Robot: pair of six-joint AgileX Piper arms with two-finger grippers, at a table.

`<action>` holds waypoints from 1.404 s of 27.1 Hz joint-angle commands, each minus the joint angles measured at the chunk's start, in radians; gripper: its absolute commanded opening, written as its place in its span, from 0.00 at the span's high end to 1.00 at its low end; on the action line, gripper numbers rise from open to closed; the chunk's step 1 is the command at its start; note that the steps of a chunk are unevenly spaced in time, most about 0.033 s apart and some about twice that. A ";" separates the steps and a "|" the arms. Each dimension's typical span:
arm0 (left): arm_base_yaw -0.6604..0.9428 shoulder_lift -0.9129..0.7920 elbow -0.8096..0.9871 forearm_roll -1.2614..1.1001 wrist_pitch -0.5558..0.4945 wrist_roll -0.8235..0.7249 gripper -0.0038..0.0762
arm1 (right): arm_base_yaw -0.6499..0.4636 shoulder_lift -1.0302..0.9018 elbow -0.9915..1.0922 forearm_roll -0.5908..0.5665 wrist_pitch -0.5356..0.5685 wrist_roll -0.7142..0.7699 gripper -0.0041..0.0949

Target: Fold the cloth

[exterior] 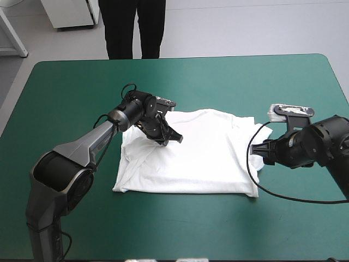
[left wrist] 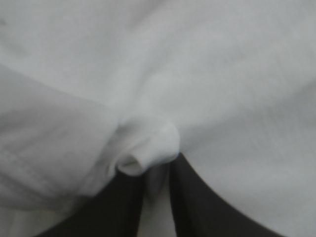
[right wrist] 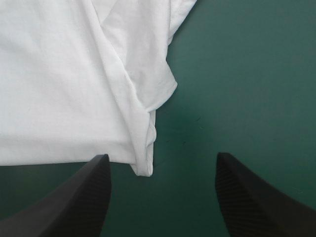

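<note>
On the left side, the left arm (exterior: 82, 146) reaches in over the tabletop (exterior: 60, 93) with its teal-green cover. Its jaws are down on the left part of the T-shirt (exterior: 207, 155), toward the far edge of the cloth. In the left wrist view the two black fingers (left wrist: 111, 210) are almost together. A small roll of white cloth is pinched between their tips. So the left jaws are holding the T-shirt (left wrist: 222, 74). White cloth fills the rest of that view.

The T-shirt lies in the middle of the tabletop. It is spread out mostly flat, with some wrinkles. Its left side is bunched up a little by the left jaws. The near edge lies quite straight.

On the right side, the right arm (exterior: 322, 143) is raised beside the right edge of the T-shirt. In the right wrist view its black fingers (right wrist: 81, 200) stand far apart, so the right jaws are wide and hold nothing. Bare teal-green cover shows between them. A corner of the T-shirt (right wrist: 59, 74) lies just ahead of the gap, closer to one finger than the other.
</note>
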 commanded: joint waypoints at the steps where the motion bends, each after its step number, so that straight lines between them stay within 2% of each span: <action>1: -0.006 -0.056 -0.032 -0.018 0.015 0.009 0.45 | 0.001 -0.015 -0.033 -0.019 -0.008 -0.001 0.38; 2: -0.006 -0.061 -0.032 -0.018 0.015 0.006 0.35 | 0.001 -0.015 -0.033 -0.019 -0.010 -0.001 0.38; 3: -0.006 -0.069 -0.032 -0.019 0.015 0.006 0.31 | 0.001 -0.015 -0.033 -0.019 -0.012 -0.001 0.38; 5: -0.006 -0.096 -0.032 -0.021 0.014 -0.001 0.26 | 0.001 -0.015 -0.033 -0.019 -0.012 -0.001 0.38; 15: -0.006 -0.289 -0.032 -0.007 0.029 -0.014 0.27 | -0.012 0.006 -0.041 -0.079 -0.023 0.034 0.38; 19: 0.012 -0.314 -0.032 0.084 0.124 -0.071 0.28 | -0.092 0.047 -0.051 -0.058 -0.029 0.024 0.38; 23: 0.091 -0.339 -0.029 0.112 0.184 -0.076 0.28 | -0.200 0.108 -0.069 0.018 -0.051 -0.075 0.38; 27: 0.192 -0.388 -0.016 0.111 0.213 -0.081 0.28 | -0.282 0.196 -0.125 0.077 -0.091 -0.135 0.38; 31: 0.267 -0.446 0.029 0.128 0.218 -0.081 0.28 | -0.295 0.289 -0.220 0.087 -0.094 -0.183 0.38; 36: 0.313 -0.547 0.240 0.140 0.212 -0.081 0.33 | -0.295 0.509 -0.415 0.087 -0.064 -0.213 0.38; 38: 0.313 -0.552 0.259 0.140 0.216 -0.081 0.36 | -0.297 0.574 -0.449 0.087 -0.064 -0.213 0.38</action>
